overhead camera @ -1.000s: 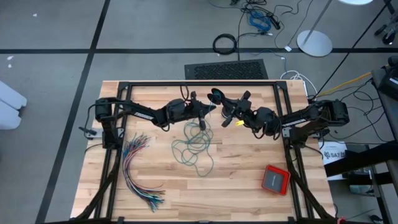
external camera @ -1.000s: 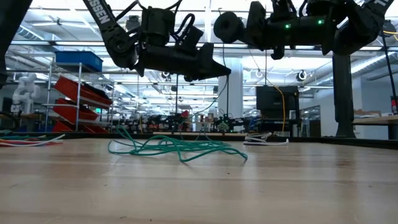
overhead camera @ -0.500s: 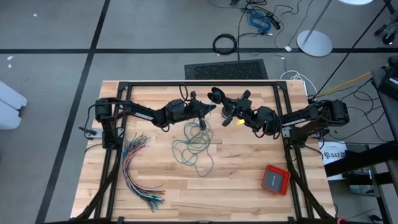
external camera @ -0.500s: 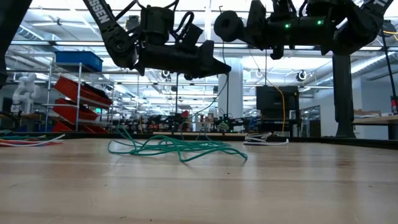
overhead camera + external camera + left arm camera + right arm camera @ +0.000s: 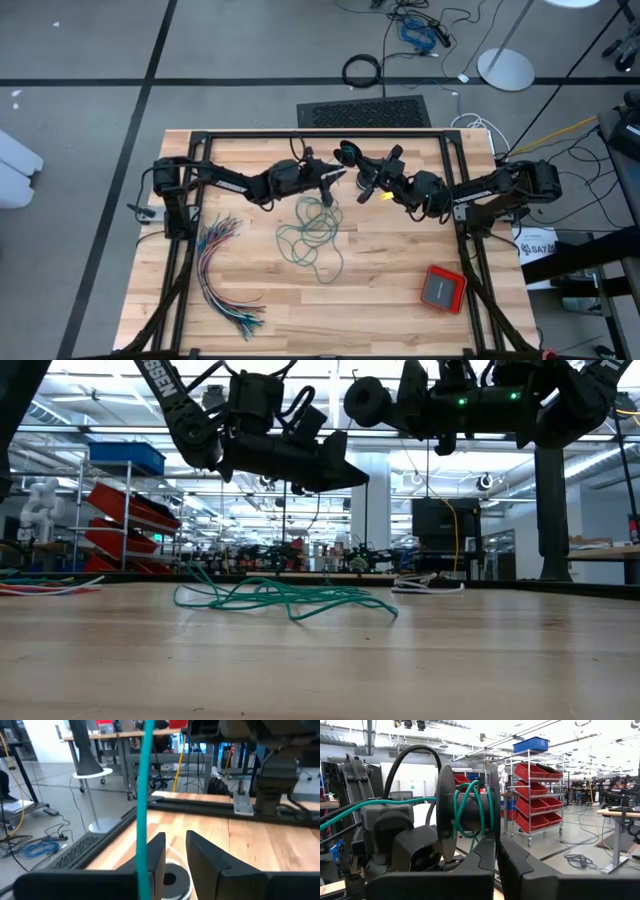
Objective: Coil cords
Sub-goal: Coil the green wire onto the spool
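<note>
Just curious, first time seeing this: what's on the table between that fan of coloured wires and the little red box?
In the high view, the loose teal-green cord lies in a heap between the many-coloured wires and the red box; otherwise bare wood.

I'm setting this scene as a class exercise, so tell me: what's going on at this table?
Two robot arms are winding a green cord onto a spool. The right gripper, raised above the table, is shut on the spool, which already carries a few turns. The left gripper is raised beside it, its fingers slightly apart, with the cord running past them rather than pinched. Most of the cord lies in a loose tangle on the table. A bundle of coloured wires lies untouched.
</note>
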Robot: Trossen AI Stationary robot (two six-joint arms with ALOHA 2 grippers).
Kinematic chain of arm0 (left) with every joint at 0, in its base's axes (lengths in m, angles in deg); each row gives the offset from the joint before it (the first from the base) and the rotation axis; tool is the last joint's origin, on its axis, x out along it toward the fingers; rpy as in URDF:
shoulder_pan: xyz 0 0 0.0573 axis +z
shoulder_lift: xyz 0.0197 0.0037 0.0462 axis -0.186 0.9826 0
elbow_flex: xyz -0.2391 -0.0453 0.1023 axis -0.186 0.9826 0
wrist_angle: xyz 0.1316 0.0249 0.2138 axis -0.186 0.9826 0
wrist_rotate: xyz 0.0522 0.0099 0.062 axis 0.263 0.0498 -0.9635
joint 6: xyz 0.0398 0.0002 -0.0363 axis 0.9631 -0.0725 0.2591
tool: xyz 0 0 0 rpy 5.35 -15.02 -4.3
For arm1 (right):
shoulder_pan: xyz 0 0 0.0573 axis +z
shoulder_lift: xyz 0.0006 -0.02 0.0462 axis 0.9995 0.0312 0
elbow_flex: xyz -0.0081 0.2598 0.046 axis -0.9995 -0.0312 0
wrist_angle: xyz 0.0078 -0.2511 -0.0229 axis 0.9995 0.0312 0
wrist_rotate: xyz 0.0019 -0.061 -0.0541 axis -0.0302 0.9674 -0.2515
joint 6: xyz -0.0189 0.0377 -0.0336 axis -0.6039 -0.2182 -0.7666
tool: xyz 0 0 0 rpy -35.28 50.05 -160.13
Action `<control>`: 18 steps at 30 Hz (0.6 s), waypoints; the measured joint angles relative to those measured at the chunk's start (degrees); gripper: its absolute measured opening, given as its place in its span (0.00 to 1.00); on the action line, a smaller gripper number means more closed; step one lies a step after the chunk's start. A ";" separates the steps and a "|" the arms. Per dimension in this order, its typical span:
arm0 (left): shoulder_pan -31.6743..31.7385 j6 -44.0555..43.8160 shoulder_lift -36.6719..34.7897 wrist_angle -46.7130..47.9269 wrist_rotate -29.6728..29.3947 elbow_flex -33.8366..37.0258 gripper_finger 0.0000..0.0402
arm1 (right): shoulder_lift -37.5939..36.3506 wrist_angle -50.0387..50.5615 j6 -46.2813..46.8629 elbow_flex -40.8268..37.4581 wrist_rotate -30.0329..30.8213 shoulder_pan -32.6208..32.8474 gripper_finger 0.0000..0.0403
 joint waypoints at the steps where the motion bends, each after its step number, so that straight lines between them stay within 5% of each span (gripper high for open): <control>1: -0.02 0.00 0.00 0.69 -0.02 0.00 0.21 | 0.00 -0.01 0.00 0.00 0.00 0.00 0.00; 18: -1.81 -1.36 8.59 1.36 -2.14 -0.01 0.20 | 0.00 -0.43 -0.97 0.00 0.26 -0.90 0.00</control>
